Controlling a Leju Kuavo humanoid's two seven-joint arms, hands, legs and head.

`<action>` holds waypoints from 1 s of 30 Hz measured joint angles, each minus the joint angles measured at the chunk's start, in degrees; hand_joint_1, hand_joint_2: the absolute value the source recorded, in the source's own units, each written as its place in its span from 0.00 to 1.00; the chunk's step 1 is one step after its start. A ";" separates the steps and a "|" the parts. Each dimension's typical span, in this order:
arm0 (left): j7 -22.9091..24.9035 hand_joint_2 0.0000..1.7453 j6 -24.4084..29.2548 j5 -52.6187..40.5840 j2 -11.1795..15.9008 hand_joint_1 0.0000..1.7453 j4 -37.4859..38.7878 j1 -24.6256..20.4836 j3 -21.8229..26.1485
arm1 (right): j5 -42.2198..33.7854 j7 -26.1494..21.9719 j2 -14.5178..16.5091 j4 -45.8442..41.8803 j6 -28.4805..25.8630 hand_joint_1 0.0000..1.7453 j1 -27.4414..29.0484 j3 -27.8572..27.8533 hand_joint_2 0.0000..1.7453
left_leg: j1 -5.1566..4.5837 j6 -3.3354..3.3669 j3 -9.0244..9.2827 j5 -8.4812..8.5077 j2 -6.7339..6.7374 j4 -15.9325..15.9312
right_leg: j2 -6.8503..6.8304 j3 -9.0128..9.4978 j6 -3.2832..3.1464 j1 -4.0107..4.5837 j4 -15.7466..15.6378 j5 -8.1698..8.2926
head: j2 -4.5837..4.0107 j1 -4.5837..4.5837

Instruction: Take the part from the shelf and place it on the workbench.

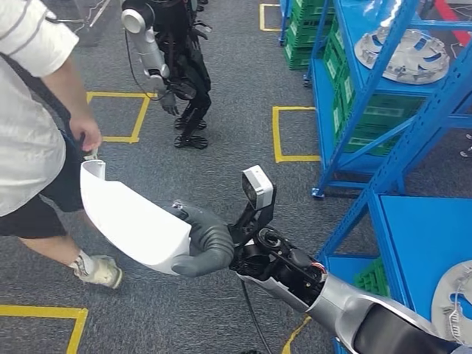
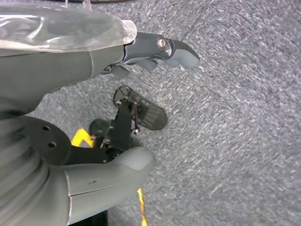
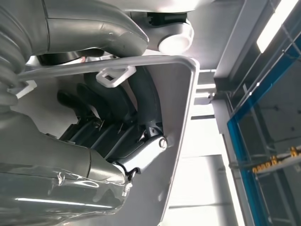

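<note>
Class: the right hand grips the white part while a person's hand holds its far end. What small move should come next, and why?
Probably hold steady. The right hand grips the white part, the person's hand is on its far tip, and no workbench is in sight, so pulling could twist it.

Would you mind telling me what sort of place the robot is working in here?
Most likely a factory or warehouse training floor: blue metal shelving stocked with green crates and moulded parts, yellow floor markings on grey carpet, and another humanoid robot standing nearby.
</note>
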 joint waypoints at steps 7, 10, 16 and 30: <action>0.00 1.00 -0.04 0.19 -0.01 0.00 0.00 0.24 -0.01 | -0.45 0.08 0.07 -0.04 0.18 0.95 -0.19 0.02 1.00 | 0.06 -1.68 -1.17 -0.37 -1.59 1.04 | 1.51 5.39 -1.43 -0.14 -11.60 3.93 | 0.00 -0.25; 0.00 1.00 -0.04 0.22 0.02 0.00 0.00 -0.03 -0.02 | -0.49 0.08 0.12 -0.05 0.23 0.95 -0.18 0.02 1.00 | 0.19 -2.40 -5.76 -5.20 1.17 10.29 | -0.15 5.64 -1.89 -0.24 -12.27 4.29 | 0.00 -1.29; 0.00 1.00 -0.02 0.24 0.10 0.00 0.00 0.15 -0.02 | -0.49 0.08 0.11 -0.03 0.25 0.95 -0.07 0.04 1.00 | 0.89 -3.31 -4.15 -1.76 3.61 6.82 | -2.84 5.53 -1.47 -0.07 -11.93 3.90 | 0.00 -1.87; 0.00 1.00 0.03 0.26 0.19 0.00 0.00 0.43 -0.02 | -0.63 -0.14 0.09 0.22 0.86 0.95 0.52 -0.01 1.00 | 0.27 -0.11 -0.31 0.18 0.32 0.18 | -0.35 -1.19 0.19 -0.09 2.51 -1.39 | 0.00 0.15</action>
